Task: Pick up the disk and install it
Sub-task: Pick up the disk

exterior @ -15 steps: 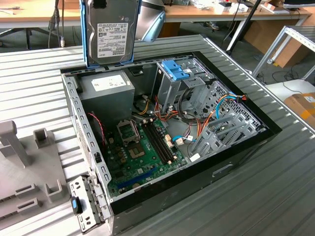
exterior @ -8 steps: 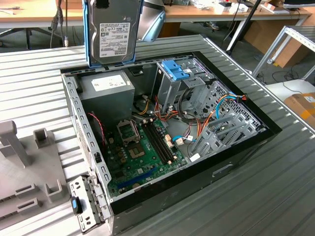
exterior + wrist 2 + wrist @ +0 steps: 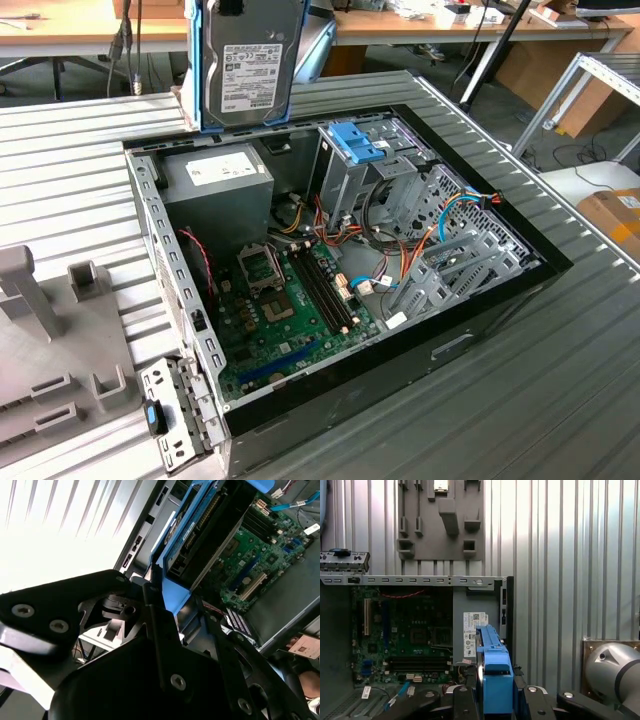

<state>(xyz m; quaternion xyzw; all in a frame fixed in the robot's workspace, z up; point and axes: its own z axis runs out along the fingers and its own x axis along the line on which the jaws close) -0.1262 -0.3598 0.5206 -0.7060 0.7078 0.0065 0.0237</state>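
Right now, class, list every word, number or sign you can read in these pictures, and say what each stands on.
None can be read.
White label on the disk: print too small.
White label on the power-supply box: print too small.
Small white tag by the motherboard: too small to tell.

An open computer case is laid on a ribbed metal table, with a green motherboard, a grey power-supply box and a blue-latched metal cage housed inside, and a grey fixture plate is set beside it.
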